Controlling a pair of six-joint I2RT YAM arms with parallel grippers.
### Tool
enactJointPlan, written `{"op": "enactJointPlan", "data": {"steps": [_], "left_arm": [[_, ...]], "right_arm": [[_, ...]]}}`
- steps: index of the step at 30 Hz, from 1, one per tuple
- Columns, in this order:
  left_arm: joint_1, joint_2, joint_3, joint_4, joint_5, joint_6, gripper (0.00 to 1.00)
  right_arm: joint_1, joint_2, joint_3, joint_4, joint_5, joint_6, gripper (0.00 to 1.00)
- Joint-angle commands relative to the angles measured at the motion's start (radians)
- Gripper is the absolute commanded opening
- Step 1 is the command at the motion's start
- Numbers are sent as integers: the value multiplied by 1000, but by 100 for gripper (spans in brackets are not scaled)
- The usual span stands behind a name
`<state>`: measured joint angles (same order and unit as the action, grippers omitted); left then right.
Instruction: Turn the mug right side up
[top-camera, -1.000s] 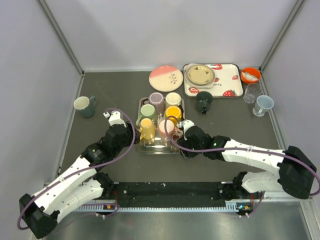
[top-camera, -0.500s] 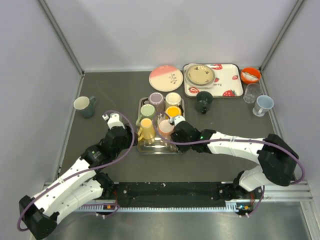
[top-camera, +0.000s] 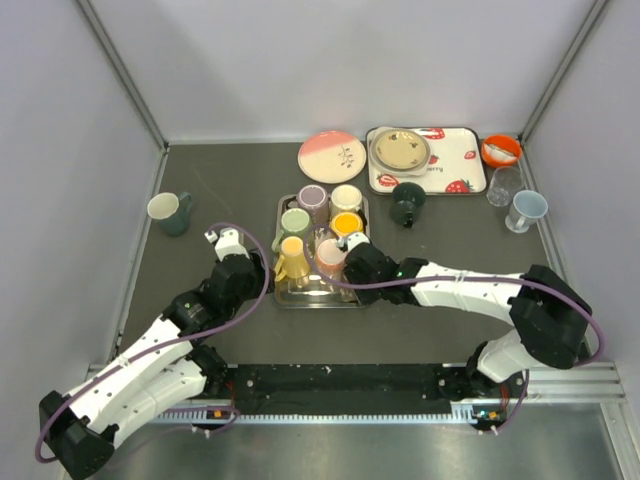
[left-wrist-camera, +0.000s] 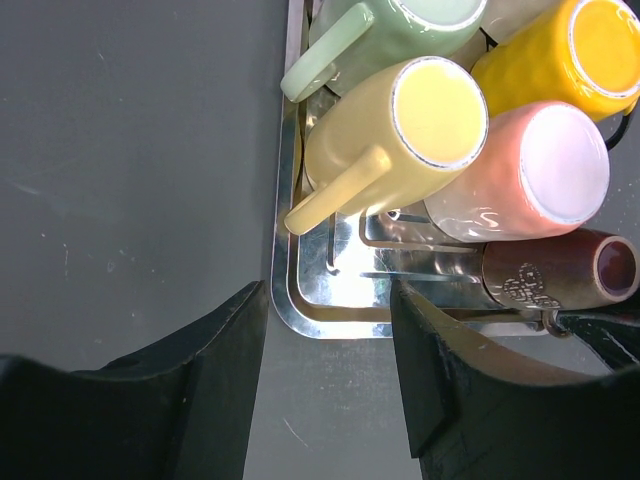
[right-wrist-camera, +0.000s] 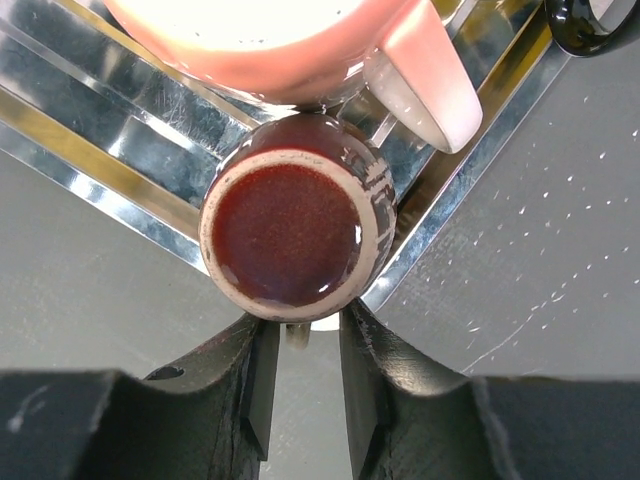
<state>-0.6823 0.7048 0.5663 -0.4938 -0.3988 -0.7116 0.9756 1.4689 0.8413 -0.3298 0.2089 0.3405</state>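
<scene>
Maroon mug (right-wrist-camera: 290, 225) stands upside down on the steel tray (left-wrist-camera: 283, 260); my right claw (right-wrist-camera: 303, 338) straddles its handle (right-wrist-camera: 296, 335), clamped or not I can't tell; left claw (left-wrist-camera: 328, 298) gapes apart

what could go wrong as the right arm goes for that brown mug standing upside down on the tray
1. The right end effector sits only at the lower edge of the brown mug; the glossy round body could slip out.
2. The brown mug stands close against the pink mug on the crowded tray; lifting or rotating it may knock its neighbours.
3. The left end effector hovers open by the same tray, so the arms might clash.
</scene>
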Motion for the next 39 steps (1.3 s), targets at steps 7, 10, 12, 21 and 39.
{"op": "enactJointPlan", "data": {"steps": [7,10,12,21,39], "left_arm": [[4,-13,-17,24,-5,-5,57],[4,-11,-19,26,0,-9,57],[4,-14,-20,26,3,-11,57],[4,-27,4,49,2,0,56],[6,-71,-126,949,638,-120,60]], "right_arm": [[14,41,62,2,-2,0,10],[14,36,65,-15,4,9,0],[14,-1,59,-21,12,14,0],[14,-375,100,-132,17,31,0],[-413,-556,-117,673,-738,589,0]]}}
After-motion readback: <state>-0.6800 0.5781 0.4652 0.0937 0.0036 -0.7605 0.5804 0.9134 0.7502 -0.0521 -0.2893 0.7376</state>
